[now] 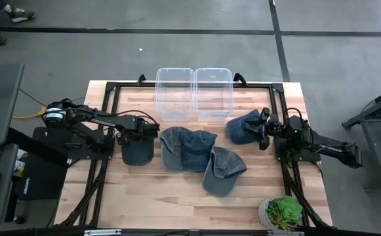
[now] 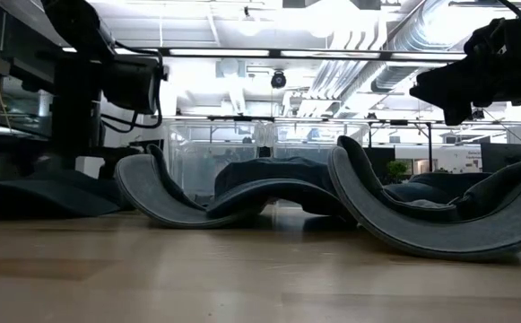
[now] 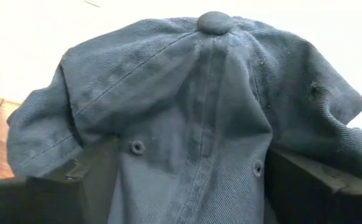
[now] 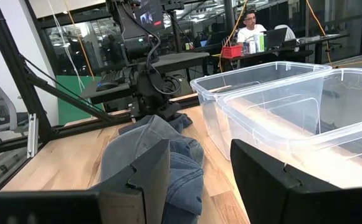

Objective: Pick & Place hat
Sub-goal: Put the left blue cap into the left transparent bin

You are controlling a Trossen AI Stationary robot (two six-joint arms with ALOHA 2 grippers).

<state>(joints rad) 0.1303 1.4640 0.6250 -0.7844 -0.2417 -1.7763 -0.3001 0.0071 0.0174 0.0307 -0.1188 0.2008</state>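
Several blue denim caps are on the wooden table. Two overlap at the middle (image 1: 187, 149), and a third (image 1: 223, 170) lies nearer the near edge. My left gripper (image 1: 144, 133) is closing on a darker cap (image 1: 138, 152), which fills the left wrist view (image 3: 193, 112). My right gripper (image 1: 262, 129) is open at the table's right. One more cap (image 1: 244, 126) lies on the table just left of it. In the right wrist view, that cap (image 4: 168, 155) shows beside and beyond one finger of the right gripper (image 4: 196, 168). My left gripper is not yet pinching the dark cap's crown (image 3: 137, 168), the cloth lying between its two fingers (image 3: 75, 186). The top button (image 3: 215, 23) shows at the top of the left wrist view. Whether the cap's peak rests on the table I cannot tell.
Two clear plastic bins (image 1: 175, 92) (image 1: 214, 92) stand side by side at the far edge, and show close in the right wrist view (image 4: 274, 106). A potted plant (image 1: 282, 213) stands at the near right corner. Black frame rails (image 1: 101, 170) run along both sides. A person (image 4: 249, 22) sits far behind.
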